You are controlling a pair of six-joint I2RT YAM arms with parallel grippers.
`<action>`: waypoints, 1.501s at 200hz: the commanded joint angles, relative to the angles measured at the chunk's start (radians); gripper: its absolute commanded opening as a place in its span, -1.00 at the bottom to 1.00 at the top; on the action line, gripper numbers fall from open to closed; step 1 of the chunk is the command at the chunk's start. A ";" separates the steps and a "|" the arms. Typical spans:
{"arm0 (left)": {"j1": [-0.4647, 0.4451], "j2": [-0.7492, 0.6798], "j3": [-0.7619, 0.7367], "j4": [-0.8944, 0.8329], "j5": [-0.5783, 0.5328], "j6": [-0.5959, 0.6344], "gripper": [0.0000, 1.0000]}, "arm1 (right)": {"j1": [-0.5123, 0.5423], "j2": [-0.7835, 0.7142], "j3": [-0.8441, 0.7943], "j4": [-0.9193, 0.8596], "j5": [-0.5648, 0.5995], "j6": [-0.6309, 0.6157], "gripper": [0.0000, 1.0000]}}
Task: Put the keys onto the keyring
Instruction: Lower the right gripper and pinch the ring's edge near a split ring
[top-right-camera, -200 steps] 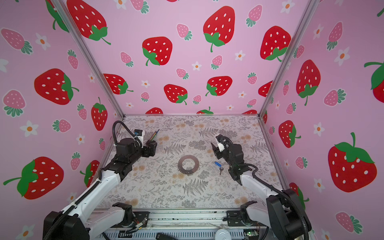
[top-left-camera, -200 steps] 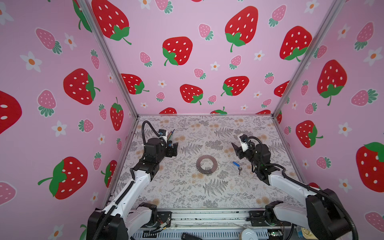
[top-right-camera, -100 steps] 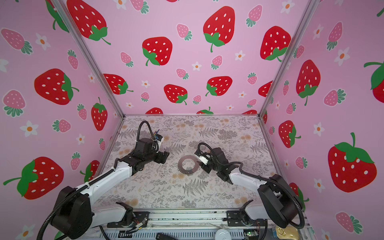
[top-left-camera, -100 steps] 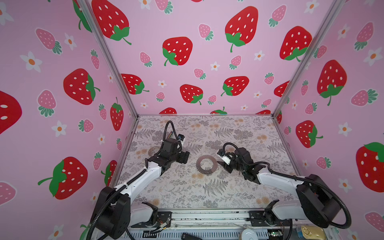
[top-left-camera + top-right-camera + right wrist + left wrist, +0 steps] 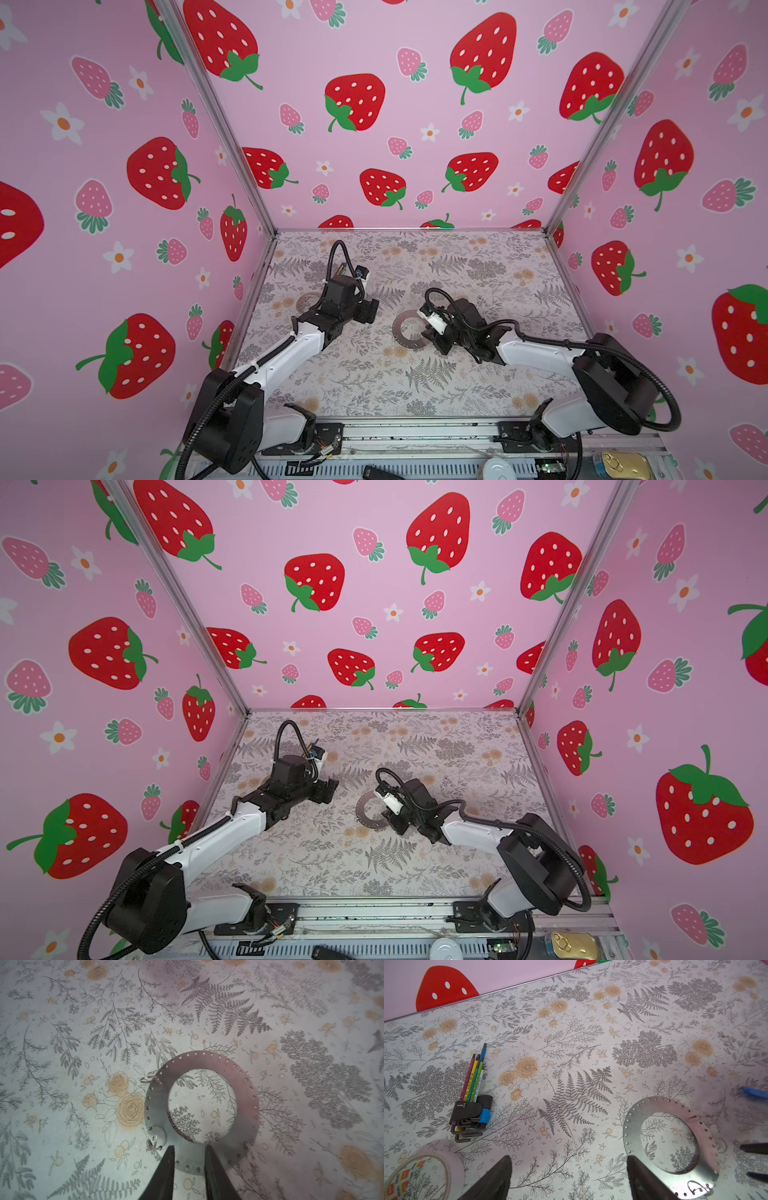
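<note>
The keyring [image 5: 402, 332] [image 5: 365, 812] is a flat grey ring with small holes round its rim, lying flat mid-table. In the right wrist view my right gripper [image 5: 190, 1147] stands over the keyring's [image 5: 245, 1095] near band. Its fingers are a narrow gap apart, and the band runs on past both of them. My left gripper [image 5: 569, 1159] is wide open and empty, just left of the keyring [image 5: 633, 1126]. The keys show only as a blue tag [image 5: 756, 1093] in the left wrist view, beyond the ring. The right arm hides them in both top views.
A set of coloured hex keys [image 5: 471, 1109] and a roll of tape [image 5: 425, 1167] [image 5: 307, 301] lie behind my left arm near the left wall. Small wire split rings [image 5: 148, 1079] [image 5: 153, 1138] hang in the keyring's rim holes. Strawberry-print walls close three sides.
Both arms swung in from the sides toward the ring. My right gripper came down over the ring's near edge and its jaws narrowed. It now covers the keys in the top views.
</note>
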 commanded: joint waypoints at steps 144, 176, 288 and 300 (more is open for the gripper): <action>-0.002 -0.027 0.002 0.012 -0.049 -0.020 0.77 | 0.055 0.150 0.110 -0.154 -0.039 0.119 -0.42; -0.002 -0.028 0.003 0.008 -0.052 -0.020 0.77 | 0.062 0.171 0.127 -0.173 -0.042 0.110 -0.42; -0.005 -0.019 0.006 0.002 -0.057 -0.014 0.77 | 0.084 0.198 0.156 -0.205 -0.045 0.076 -0.69; -0.005 -0.019 0.006 0.002 -0.057 -0.014 0.77 | 0.086 0.194 0.154 -0.205 -0.044 0.075 -0.77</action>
